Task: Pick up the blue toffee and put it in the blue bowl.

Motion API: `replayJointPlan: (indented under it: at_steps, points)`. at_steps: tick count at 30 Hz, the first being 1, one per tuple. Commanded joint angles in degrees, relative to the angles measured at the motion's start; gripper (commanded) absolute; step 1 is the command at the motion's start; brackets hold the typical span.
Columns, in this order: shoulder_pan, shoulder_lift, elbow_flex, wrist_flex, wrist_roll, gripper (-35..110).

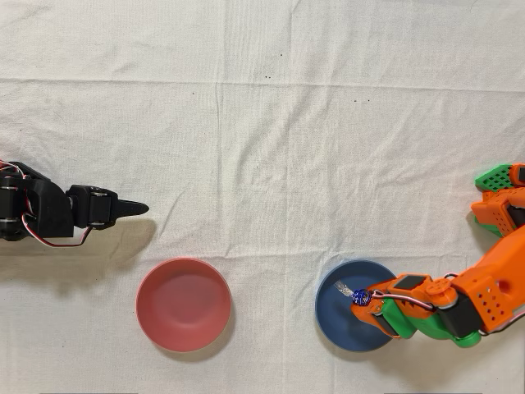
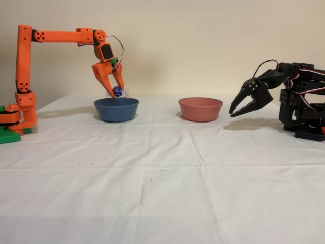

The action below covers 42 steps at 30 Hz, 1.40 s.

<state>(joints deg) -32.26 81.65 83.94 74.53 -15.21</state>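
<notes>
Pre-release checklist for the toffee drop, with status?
1. Blue toffee held between the gripper fingers: ok.
2. Toffee lifted above the blue bowl rim, fixed view: ok.
3. Toffee over the bowl's inside, overhead view: ok, though right of centre.
4. Bowl upright on the cloth: ok.
5. Red bowl apart from the drop spot: ok.
6. Wrapper end snagged on a finger: cannot tell.

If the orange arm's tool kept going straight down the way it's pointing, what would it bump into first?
Most likely the blue bowl. The tool points down just above it, holding the blue toffee, and the overhead view puts it over the bowl's inside.
</notes>
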Motion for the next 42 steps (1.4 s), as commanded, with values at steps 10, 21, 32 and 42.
replayJointPlan:
  at_steps: [10, 21, 32, 42]
  points:
    - [-0.53, 3.08, -0.18, 0.44, 0.09, 40]
    - [-1.49, 3.43, -0.09, 2.29, -1.14, 47]
    - [0.44, 7.82, 1.23, 4.31, -2.02, 44]
    - [8.88, 18.63, 6.5, 6.33, -7.12, 25]
